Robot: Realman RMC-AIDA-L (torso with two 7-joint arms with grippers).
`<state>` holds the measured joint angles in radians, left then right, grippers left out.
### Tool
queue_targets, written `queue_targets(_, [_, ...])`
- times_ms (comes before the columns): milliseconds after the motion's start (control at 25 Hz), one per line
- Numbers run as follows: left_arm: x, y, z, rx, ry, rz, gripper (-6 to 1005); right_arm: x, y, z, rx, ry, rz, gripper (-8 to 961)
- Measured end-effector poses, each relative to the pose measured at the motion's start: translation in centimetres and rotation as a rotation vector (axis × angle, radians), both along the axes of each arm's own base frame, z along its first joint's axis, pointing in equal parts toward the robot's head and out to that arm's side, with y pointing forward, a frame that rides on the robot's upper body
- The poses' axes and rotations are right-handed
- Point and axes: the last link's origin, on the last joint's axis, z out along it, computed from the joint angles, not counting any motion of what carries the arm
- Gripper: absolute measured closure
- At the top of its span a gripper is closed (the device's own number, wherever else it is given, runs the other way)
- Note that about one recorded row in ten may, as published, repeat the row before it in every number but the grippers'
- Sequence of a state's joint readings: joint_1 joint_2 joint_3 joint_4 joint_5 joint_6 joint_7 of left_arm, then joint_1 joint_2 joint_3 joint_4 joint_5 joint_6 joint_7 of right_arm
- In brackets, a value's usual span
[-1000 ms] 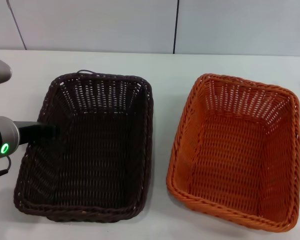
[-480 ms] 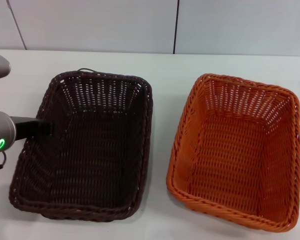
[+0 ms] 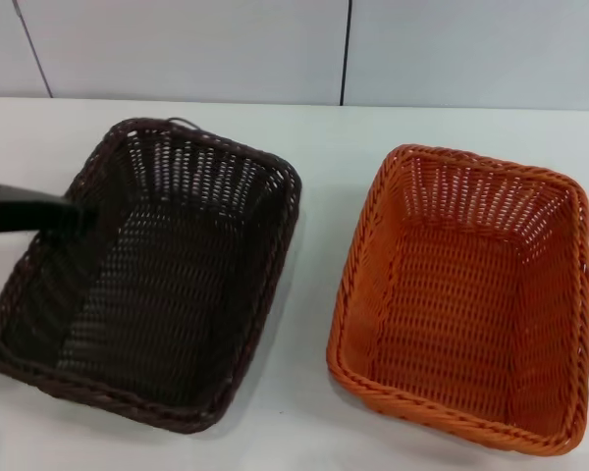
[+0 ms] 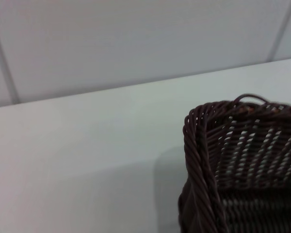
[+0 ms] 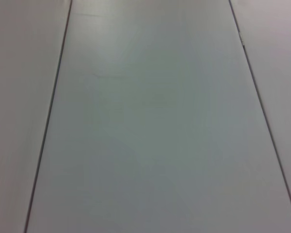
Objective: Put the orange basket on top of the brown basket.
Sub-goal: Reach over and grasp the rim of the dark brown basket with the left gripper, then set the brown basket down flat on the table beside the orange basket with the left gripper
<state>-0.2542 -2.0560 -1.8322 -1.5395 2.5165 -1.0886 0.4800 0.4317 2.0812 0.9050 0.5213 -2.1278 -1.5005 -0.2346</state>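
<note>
The brown basket (image 3: 162,294) is at the left in the head view, turned at an angle, with its left side raised off the white table. My left gripper (image 3: 79,214) reaches in from the left edge and is shut on the basket's left rim. A corner of the brown basket (image 4: 200,145) shows at the lower right of the left wrist view. The orange basket (image 3: 461,294) sits flat on the table at the right, empty and apart from the brown one. My right gripper is out of view; the right wrist view shows only wall panels.
The white table (image 3: 319,147) runs back to a pale panelled wall (image 3: 177,49). A strip of bare table (image 3: 309,294) separates the two baskets. A thin loop of wicker (image 4: 250,97) shows at the brown basket's far rim.
My left gripper has pulled back to the left with the brown basket's rim. The basket has shifted left, turned and tipped up. The orange basket has not moved.
</note>
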Motion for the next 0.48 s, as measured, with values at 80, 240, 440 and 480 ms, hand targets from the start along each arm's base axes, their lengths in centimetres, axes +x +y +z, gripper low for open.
queue_targets(80, [-0.2,0.7,1.5,-0.033,-0.066,-0.052,797,0.2,-0.3,0.1,0.007,0.007,-0.006,318])
queue_targets(240, [0.3,1.4,3.2,-0.082,-0.132,-0.144,797,0.3,-0.5,0.2,0.012,0.015,-0.009,318])
queue_targets(440, [0.8,2.5,4.9,-0.156,-0.132,-0.243,798,0.5,-0.6,0.3,0.022,0.02,-0.013,318])
queue_targets(480, [0.8,2.8,5.3,-0.182,-0.115,-0.268,797,0.6,-0.8,0.4,0.028,0.024,-0.014,318])
